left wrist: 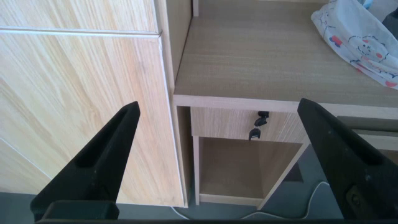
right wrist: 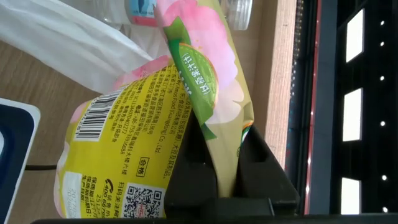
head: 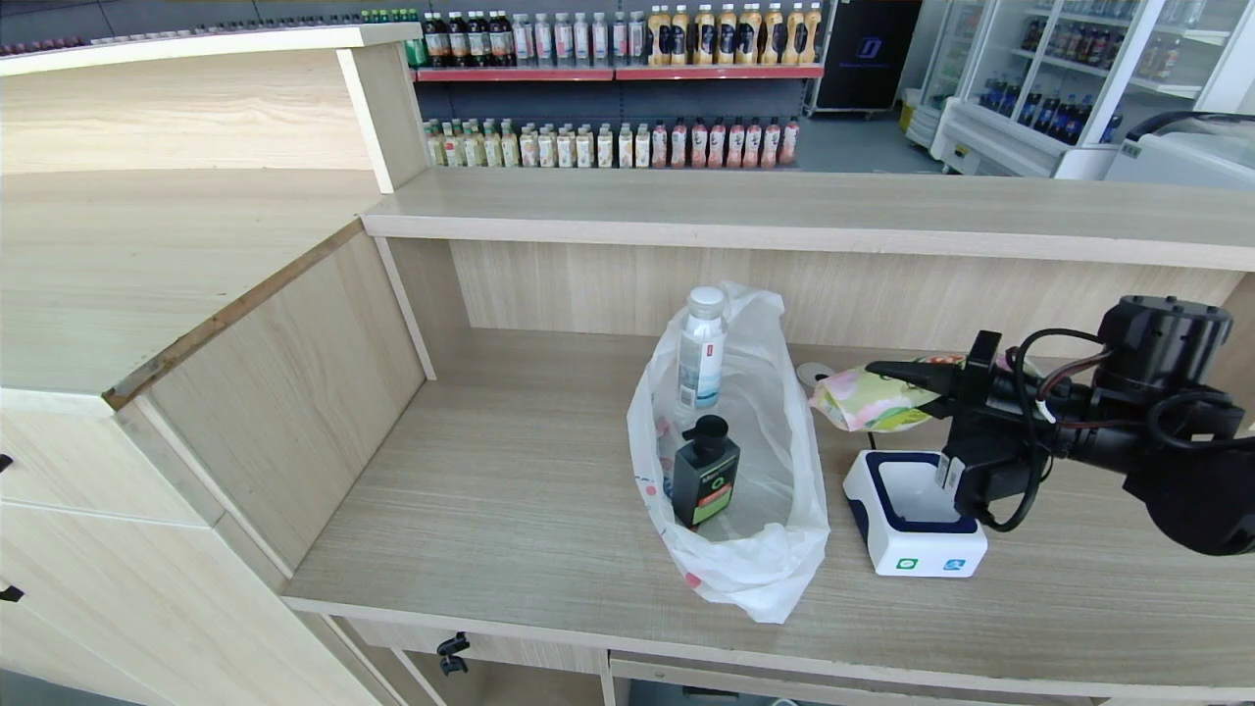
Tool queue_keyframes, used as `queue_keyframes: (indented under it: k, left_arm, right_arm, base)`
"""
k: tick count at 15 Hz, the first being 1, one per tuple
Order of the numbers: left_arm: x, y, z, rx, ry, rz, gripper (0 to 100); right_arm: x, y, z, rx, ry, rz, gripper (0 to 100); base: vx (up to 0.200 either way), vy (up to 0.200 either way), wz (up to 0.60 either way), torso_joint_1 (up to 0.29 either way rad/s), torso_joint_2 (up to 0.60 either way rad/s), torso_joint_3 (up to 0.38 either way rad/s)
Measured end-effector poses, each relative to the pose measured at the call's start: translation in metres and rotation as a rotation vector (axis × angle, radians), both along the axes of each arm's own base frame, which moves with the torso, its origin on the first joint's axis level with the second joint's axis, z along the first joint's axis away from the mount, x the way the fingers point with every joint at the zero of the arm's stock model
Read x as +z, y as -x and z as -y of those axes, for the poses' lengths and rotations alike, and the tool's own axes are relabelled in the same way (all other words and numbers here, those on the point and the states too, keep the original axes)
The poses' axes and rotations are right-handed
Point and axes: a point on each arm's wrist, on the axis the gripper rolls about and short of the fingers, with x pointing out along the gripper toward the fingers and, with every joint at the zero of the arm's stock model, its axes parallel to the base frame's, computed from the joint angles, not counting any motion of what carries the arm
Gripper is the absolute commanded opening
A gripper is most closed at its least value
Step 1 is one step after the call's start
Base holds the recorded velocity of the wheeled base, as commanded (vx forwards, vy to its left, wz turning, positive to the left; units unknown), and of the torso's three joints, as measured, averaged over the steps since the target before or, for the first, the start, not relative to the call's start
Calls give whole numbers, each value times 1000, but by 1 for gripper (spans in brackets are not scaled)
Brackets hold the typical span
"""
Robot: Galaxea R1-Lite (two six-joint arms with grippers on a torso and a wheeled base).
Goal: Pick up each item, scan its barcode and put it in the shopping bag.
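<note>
Right hand (right wrist: 227,152) pinching pouch (right wrist: 140,124), yellow-pink, barcoded

Pink-yellow pouch (head: 868,400) aloft beside shopping bag (head: 784,549)

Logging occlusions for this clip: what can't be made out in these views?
- Head view: the white-and-blue barcode scanner has its back right corner behind the right gripper.
- Right wrist view: the yellow-and-pink snack pouch is cut off by the picture's edge.
- Head view: the small white round thing is half behind the pouch, too small to identify.
</note>
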Motion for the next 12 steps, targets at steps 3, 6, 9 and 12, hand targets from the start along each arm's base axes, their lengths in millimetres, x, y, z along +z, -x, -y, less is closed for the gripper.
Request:
queue_keyframes:
  k: [3, 6, 9, 12]
  left_arm:
    - [0, 0, 0, 0, 0, 0, 100]
    - [0, 0, 0, 0, 0, 0, 100]
    - [0, 0, 0, 0, 0, 0, 100]
    - [0, 0, 0, 0, 0, 0, 100]
  right_arm:
    - [0, 0, 0, 1, 0, 0, 0]
    - [-1, 0, 0, 1, 1, -1, 0]
    - [1, 2, 0, -3, -9, -24, 0]
    - [24, 24, 1, -58, -99, -144, 0]
  base:
    - [0, 0, 0, 0, 0, 0]
    - [0, 0, 0, 0, 0, 0]
    - [0, 0, 0, 0, 0, 0]
    - [0, 0, 0, 0, 0, 0]
